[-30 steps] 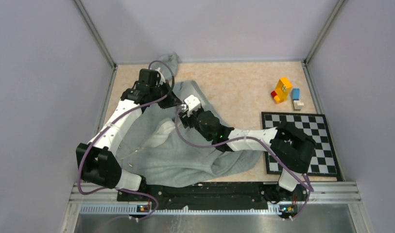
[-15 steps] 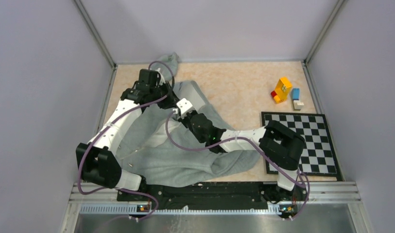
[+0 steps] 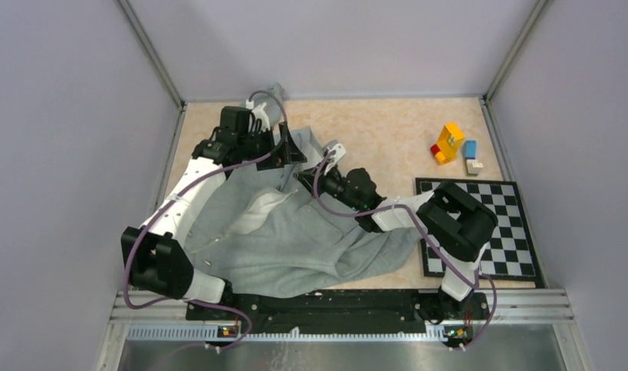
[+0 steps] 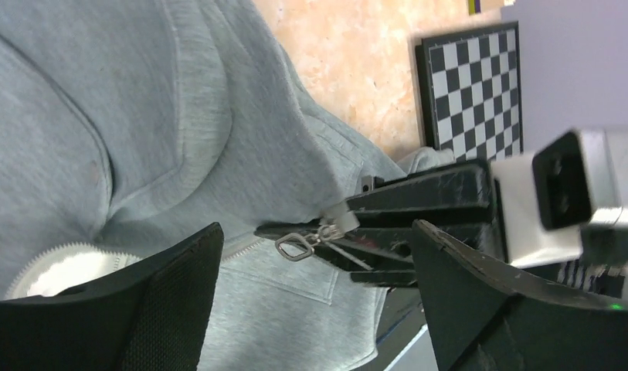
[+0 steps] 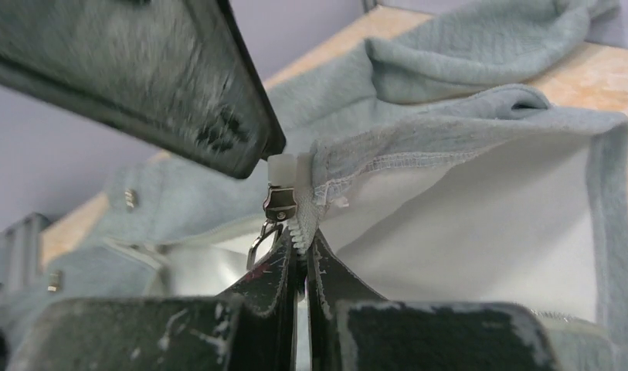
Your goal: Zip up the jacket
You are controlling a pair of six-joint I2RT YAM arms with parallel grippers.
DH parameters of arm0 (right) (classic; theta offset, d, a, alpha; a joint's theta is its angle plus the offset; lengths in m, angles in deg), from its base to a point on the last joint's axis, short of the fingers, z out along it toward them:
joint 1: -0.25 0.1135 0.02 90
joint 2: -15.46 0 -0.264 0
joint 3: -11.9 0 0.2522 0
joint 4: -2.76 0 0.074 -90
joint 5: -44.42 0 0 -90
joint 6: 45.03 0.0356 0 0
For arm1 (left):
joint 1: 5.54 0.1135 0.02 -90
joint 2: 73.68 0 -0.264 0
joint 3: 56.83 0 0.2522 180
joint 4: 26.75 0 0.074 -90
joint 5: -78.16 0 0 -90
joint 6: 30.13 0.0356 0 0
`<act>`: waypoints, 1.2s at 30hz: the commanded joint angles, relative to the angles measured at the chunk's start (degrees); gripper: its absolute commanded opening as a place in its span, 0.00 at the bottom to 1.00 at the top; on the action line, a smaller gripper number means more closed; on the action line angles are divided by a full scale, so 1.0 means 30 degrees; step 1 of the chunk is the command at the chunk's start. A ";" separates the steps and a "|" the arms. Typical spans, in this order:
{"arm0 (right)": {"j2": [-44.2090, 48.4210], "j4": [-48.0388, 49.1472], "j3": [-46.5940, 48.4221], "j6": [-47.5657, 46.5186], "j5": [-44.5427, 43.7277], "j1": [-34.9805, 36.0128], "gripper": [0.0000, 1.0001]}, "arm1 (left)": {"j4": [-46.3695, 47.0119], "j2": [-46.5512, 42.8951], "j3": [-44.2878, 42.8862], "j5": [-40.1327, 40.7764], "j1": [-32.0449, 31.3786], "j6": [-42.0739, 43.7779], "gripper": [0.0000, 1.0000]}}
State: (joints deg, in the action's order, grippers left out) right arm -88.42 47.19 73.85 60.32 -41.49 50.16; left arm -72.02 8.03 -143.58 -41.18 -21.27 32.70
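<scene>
From above, the jacket [image 3: 295, 247] lies rumpled to the left of the checkerboard [image 3: 515, 224], its near-right corner just beside the board's left edge and a sleeve trailing toward the far corner away from the board. The left gripper [image 3: 291, 151] hangs over the jacket's far end, well left of the board, with its jaws spread. The right gripper [image 3: 303, 176] reaches leftward from the board and meets the jacket just beside the left one. A few toy blocks [image 3: 452, 144] sit beyond the board's far edge. In the left wrist view, the left gripper's two fingers stand wide apart with nothing between them but air. The board is behind, and the right gripper's thin fingers point in from its side, pressed together at the zipper, with the metal pull ring [image 4: 295, 247] dangling free past their tips. In the right wrist view, the right jaws are pinched nearly flat on the zipper teeth just under the slider [image 5: 280, 202]. The white lining [image 5: 465, 224] is open to one side, and one left finger [image 5: 140, 69] slants close above the zipper's top end.
</scene>
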 commanded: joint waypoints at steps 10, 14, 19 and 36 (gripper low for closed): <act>-0.0969 0.6155 -0.0011 0.4809 0.6893 -0.1516 0.00 | 0.5361 -0.2533 0.2510 -0.2233 0.1023 0.3017 0.71; -0.1061 0.6245 -0.0005 0.4579 0.7320 -0.1567 0.00 | 0.5573 -0.2116 0.2328 -0.3578 0.1078 0.2644 0.71; -0.1215 0.7141 -0.0416 0.4620 0.7834 -0.1687 0.00 | 0.5747 -0.1761 0.2144 -0.4821 0.1382 0.2366 0.96; -0.1719 0.7178 -0.0095 0.4387 0.8360 -0.2047 0.00 | 0.7788 0.1219 0.3423 -0.9258 0.3638 -0.0244 0.83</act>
State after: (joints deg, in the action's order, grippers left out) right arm -93.51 64.81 72.49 74.12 -18.10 44.59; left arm -51.83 11.53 -134.32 -63.06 -9.99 33.09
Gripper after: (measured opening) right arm 0.014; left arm 0.853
